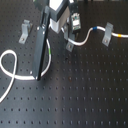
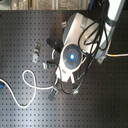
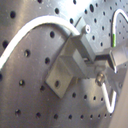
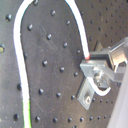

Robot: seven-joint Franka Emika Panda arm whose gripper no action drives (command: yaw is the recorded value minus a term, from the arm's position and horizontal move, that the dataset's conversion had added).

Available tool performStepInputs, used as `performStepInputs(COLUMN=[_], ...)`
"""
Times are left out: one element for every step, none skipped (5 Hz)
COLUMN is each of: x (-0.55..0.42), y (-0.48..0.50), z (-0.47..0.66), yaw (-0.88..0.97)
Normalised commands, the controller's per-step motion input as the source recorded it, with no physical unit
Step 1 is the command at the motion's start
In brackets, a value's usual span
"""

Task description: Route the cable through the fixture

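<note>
The white cable [image 1: 9, 64] lies in a loop on the black perforated board at the first exterior view's left, and another stretch [image 1: 92, 31] runs past the clips toward the right. The loop also shows in the second exterior view [image 2: 27, 85]. My gripper [image 1: 40, 75] reaches down to the board on short grey metal fingers. In both wrist views the cable [image 3: 113, 30] [image 4: 22, 55] runs into the fingertips [image 3: 118, 54] right beside a grey metal clip [image 3: 70, 67] [image 4: 92, 77]. The cable carries a green band there. The gripper looks shut on the cable.
Three grey clips stand on the board in the first exterior view: left [image 1: 25, 31], middle [image 1: 70, 45] and right [image 1: 106, 36]. The arm's body [image 2: 75, 50] hides much of the board's middle in the second exterior view.
</note>
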Motion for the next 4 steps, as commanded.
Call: performStepInputs(x=[-0.033, -0.003, 0.001, 0.127], y=[0.007, -0.006, -0.001, -0.394], z=[-0.48, -0.42, -0.22, -0.20], yaw=[-0.20, -0.12, -0.11, -0.60])
